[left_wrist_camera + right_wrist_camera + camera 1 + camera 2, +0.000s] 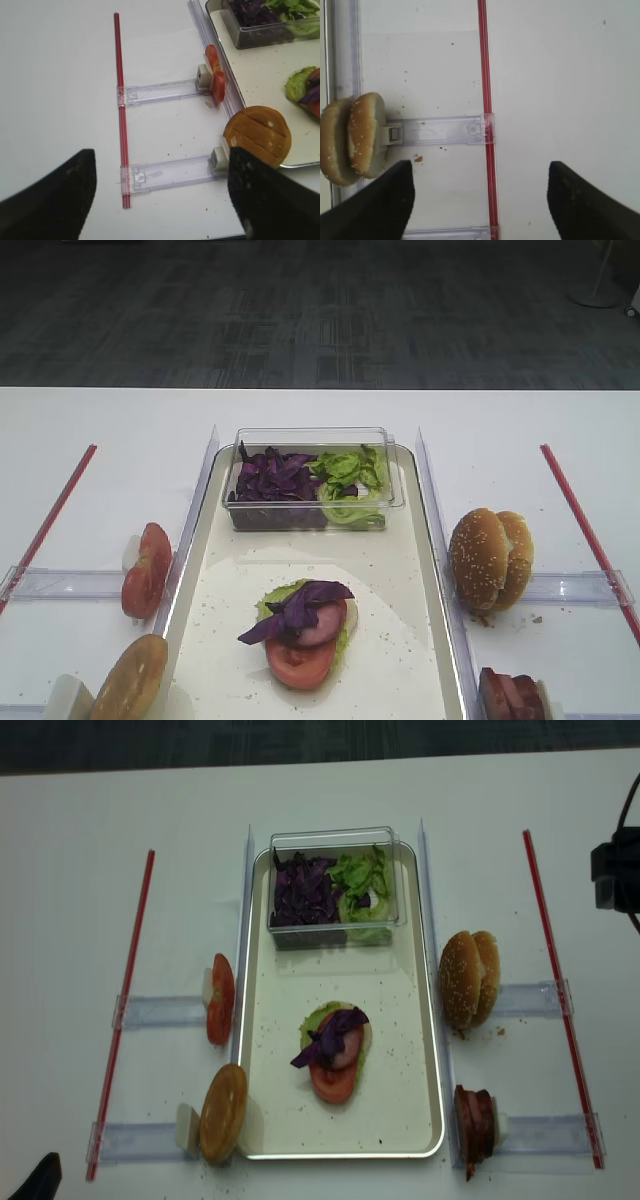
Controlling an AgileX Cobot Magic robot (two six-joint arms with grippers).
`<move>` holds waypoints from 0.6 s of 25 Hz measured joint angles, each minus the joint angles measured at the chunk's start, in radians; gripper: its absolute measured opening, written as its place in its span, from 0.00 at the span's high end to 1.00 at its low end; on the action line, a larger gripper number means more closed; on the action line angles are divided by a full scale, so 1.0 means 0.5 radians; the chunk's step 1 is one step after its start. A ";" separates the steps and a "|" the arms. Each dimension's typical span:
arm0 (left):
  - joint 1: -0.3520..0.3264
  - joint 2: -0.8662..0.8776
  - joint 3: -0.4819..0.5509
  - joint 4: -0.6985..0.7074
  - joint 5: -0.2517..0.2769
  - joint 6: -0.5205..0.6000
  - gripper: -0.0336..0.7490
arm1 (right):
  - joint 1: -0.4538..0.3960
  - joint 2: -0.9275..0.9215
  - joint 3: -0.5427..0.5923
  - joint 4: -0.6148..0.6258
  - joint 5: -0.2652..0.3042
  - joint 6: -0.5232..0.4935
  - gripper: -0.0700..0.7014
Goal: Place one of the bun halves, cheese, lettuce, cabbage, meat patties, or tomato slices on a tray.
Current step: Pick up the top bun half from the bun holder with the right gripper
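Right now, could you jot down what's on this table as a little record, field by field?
tray: long cream tray with a silvery rim, centre of the table
clear box: at the tray's far end, purple cabbage left, green lettuce right
stack on tray: lettuce, a pinkish slice, cabbage, a tomato slice in front
bun halves: two sesame halves on edge, right of the tray
meat patties: near right
tomato slices: left of the tray
seedless bun: near left
right fingers: wide apart, holding nothing
left fingers: apart, holding nothing
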 joint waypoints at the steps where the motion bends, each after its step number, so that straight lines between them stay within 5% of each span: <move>1: 0.000 0.000 0.000 0.000 0.000 0.000 0.32 | 0.000 0.048 0.000 0.002 0.000 0.000 0.17; 15: 0.000 0.000 0.000 0.013 0.000 0.000 0.33 | 0.000 0.497 -0.003 0.060 -0.045 -0.004 0.17</move>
